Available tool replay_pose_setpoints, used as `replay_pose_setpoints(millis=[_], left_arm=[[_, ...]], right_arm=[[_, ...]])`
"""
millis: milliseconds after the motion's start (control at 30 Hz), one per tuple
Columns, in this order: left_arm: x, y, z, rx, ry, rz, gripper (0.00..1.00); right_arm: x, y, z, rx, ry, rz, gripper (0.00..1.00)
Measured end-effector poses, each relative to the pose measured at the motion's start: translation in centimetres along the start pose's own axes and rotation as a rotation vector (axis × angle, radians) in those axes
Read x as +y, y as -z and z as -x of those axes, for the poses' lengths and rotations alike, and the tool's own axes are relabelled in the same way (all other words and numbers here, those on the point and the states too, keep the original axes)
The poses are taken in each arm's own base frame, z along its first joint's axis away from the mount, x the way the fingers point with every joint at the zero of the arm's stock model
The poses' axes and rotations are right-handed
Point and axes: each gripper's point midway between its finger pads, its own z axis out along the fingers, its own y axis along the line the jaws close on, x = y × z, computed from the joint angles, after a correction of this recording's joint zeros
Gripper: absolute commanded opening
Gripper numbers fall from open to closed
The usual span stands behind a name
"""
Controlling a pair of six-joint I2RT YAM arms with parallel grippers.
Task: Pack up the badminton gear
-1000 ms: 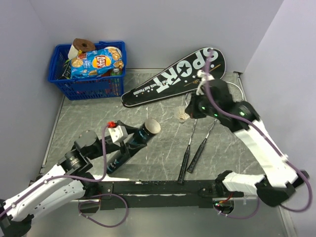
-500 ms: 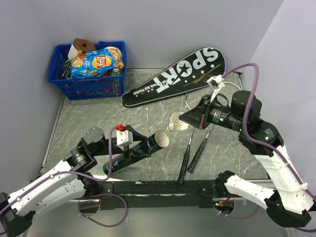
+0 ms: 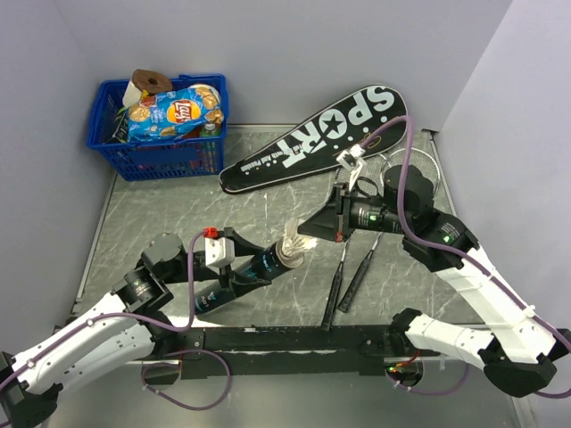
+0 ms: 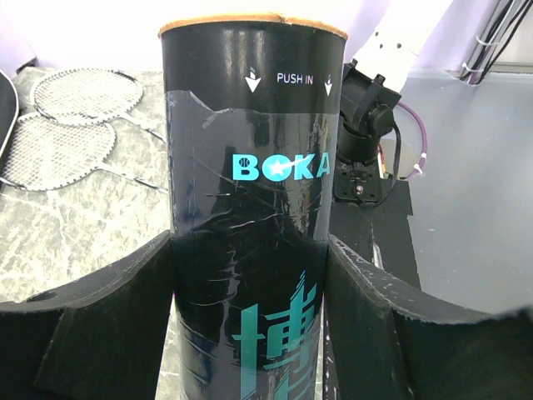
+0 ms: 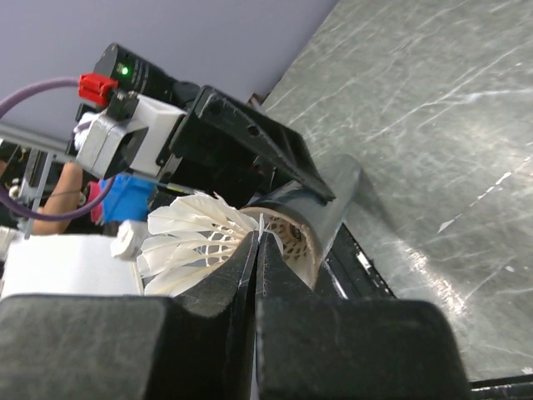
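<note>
The shuttlecock (image 3: 293, 239) has been carried left to the mouth of the tube (image 3: 259, 266), pinched by its feathers in the fully closed right claw (image 3: 310, 233). The tube is held tilted above the worktop (image 3: 178, 214), clamped between the left claw's (image 3: 235, 273) wide-set fingers.

A white shuttlecock (image 3: 293, 241) sits in the mouth of the tilted dark tube (image 3: 261, 265) (rackets (image 3: 335, 290) and SPORT cover (image 3: 321, 138) lie beyond).

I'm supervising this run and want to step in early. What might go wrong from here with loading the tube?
The right gripper pinches the shuttlecock by its thin feathers at the tube mouth; pushing may bend them or snag the rim. The left gripper holds the tube tilted, so a push might slide it through the grip.
</note>
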Motion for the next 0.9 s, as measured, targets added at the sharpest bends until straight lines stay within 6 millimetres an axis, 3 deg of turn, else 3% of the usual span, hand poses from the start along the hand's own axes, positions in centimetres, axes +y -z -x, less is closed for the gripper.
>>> replay_pose_setpoints(millis=[467, 900], left_arm=[[0.6, 0.9, 1.2, -0.052, -0.036, 0.068, 0.01], [1.1, 1.0, 0.6, -0.031, -0.022, 0.097, 0.01]], right_arm=[[0.3, -2.4, -2.8, 0.068, 0.027, -0.026, 0.00], [-1.1, -6.2, -4.4, 0.142, 0.135, -0.231, 0.00]])
